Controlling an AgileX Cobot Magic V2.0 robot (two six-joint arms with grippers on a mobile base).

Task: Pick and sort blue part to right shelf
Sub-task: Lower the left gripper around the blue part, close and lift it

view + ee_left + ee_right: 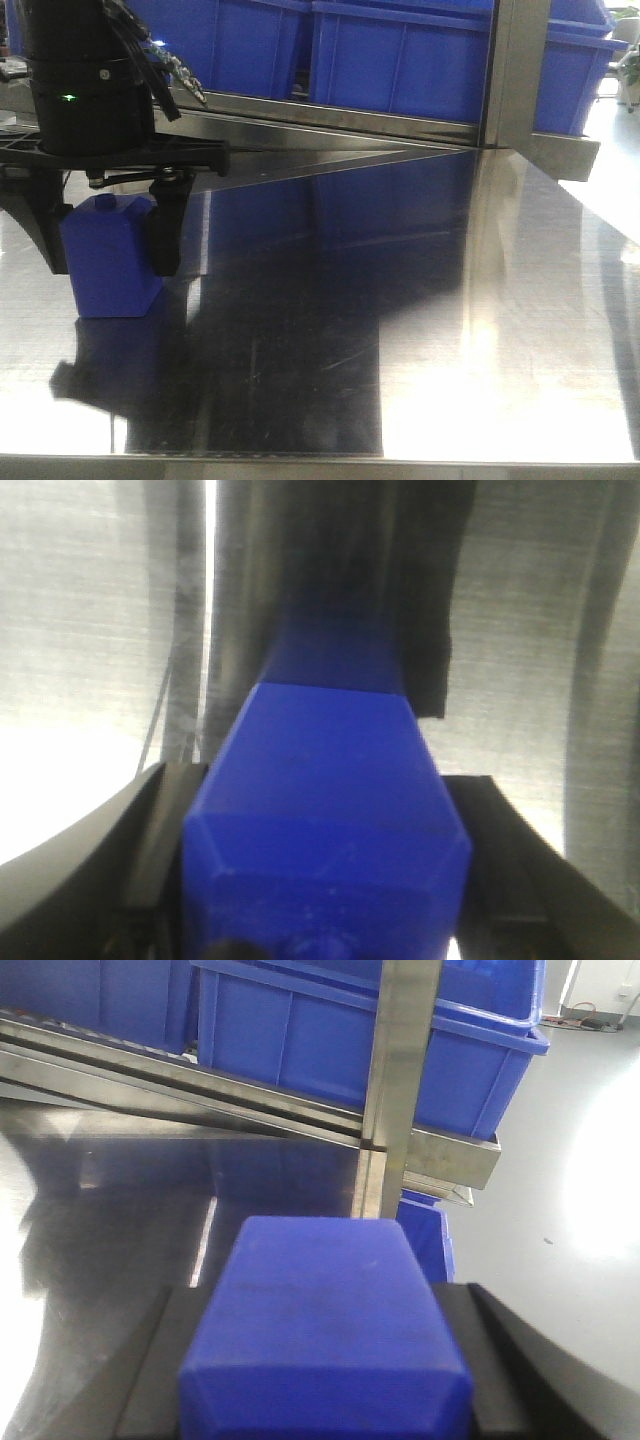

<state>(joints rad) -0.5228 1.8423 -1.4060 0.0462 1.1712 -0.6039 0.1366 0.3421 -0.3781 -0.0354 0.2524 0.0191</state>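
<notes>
Left tool (108, 262) is closed on the blue part (105, 290), fingers tight on both sides. The part stands upright on the steel tabletop (420, 360), well apart from the right shelf (515, 80) and its blue bins (400, 60). Right tool (325, 1390) grips a second blue block (320, 1300), facing the shelf post.

I count 2 blue blocks, 1 per wrist cam: 1 blue block (325, 820) btwn the 2 fingers (150, 870) of my left gripper (108, 262), and 1 more block (325, 1330) btwn the 2 fingers (505, 1360) of my right gripper (322, 1295). Front cam shows just 1 of those blocks (110, 255), 1 gripper and 1 green LED (68, 97). Also in front cam: 1 shelf (400, 125) w/ 1 steel upright (515, 70) and 3 blue bins (400, 60), plus 1 tabletop (450, 350).
</notes>
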